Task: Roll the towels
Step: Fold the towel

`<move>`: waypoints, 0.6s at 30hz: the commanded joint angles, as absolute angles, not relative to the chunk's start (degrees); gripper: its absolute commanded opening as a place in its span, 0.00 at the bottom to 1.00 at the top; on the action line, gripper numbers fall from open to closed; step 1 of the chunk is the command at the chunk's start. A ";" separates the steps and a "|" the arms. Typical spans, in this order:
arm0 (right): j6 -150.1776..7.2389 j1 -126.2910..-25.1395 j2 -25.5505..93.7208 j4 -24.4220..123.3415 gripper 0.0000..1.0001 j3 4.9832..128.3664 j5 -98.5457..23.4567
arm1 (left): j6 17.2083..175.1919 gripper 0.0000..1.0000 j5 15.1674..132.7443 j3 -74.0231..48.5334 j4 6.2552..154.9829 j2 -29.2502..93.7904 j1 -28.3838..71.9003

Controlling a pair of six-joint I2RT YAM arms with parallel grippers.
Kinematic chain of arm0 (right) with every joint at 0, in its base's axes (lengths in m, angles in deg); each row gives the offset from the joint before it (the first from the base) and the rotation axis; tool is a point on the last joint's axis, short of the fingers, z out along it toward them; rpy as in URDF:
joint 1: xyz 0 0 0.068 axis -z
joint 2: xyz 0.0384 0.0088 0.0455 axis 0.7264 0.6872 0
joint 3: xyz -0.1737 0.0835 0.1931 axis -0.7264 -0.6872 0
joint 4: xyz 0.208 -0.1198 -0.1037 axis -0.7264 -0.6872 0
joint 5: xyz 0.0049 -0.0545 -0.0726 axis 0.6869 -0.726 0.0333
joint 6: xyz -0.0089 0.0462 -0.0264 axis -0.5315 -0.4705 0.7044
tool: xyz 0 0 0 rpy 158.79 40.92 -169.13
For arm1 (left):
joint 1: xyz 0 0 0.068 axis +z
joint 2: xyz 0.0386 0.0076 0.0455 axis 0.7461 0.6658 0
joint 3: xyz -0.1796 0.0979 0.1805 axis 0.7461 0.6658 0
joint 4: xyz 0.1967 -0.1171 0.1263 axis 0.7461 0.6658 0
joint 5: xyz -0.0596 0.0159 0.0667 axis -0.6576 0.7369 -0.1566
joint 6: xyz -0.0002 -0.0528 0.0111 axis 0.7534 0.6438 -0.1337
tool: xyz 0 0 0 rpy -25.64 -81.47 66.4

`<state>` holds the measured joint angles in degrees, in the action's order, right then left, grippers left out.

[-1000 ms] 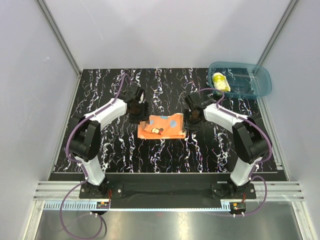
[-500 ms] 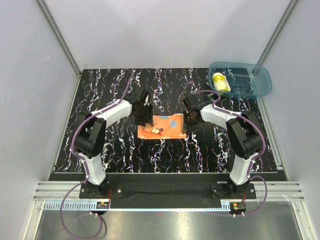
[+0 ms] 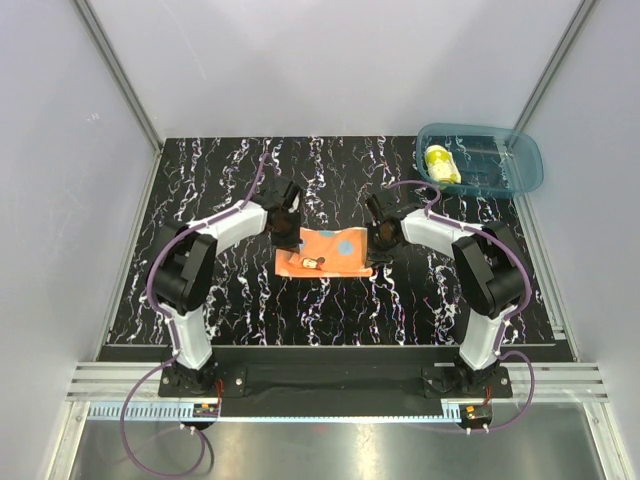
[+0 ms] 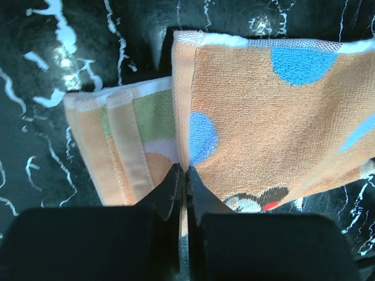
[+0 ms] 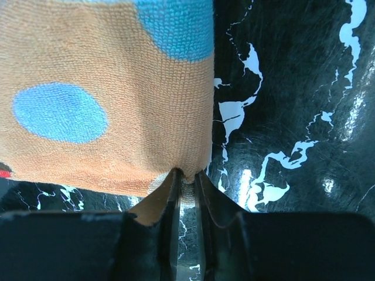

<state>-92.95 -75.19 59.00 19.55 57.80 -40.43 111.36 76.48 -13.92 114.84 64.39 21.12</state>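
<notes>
The orange towel with light-blue dots lies mid-table, partly folded over itself. My left gripper is at its left edge and my right gripper at its right edge. In the left wrist view the left gripper is shut on the edge of the towel's upper layer, with a striped lower layer showing beside it. In the right wrist view the right gripper pinches the corner of the towel between nearly closed jaws. The yellow towel lies rolled up in the bin.
A translucent teal bin stands at the table's far right corner. The black marbled tabletop is walled by grey panels on the left, right and back.
Both grippers have closed on the orange towel. The left arm has shifted right onto the towel's left edge; the right arm moved slightly inward to its right edge.
</notes>
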 commanded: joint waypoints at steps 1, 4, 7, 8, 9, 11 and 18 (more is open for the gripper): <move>-91.99 -75.24 61.28 20.35 0.20 56.08 -40.18 | 112.74 0.00 80.81 -12.04 112.17 57.86 20.84; -91.99 -75.24 61.81 20.70 0.20 55.55 -39.91 | 113.45 0.00 82.13 -9.75 111.82 54.43 20.75; -92.08 -75.24 62.42 20.88 0.19 55.38 -39.47 | 113.89 0.00 85.03 -7.29 111.38 51.18 20.75; -92.08 -75.24 62.52 20.79 0.19 55.46 -39.39 | 113.89 0.00 85.38 -6.68 111.03 50.82 20.75; -92.08 -75.24 62.69 20.79 0.20 55.55 -39.12 | 113.89 0.00 85.99 -5.71 110.85 50.73 20.66; -92.08 -75.24 62.95 20.53 0.20 55.64 -38.95 | 113.71 0.00 86.43 -5.53 111.11 51.52 20.75; -91.38 -75.24 62.25 19.30 0.35 56.43 -39.12 | 115.55 0.00 88.37 -2.37 111.11 52.40 20.66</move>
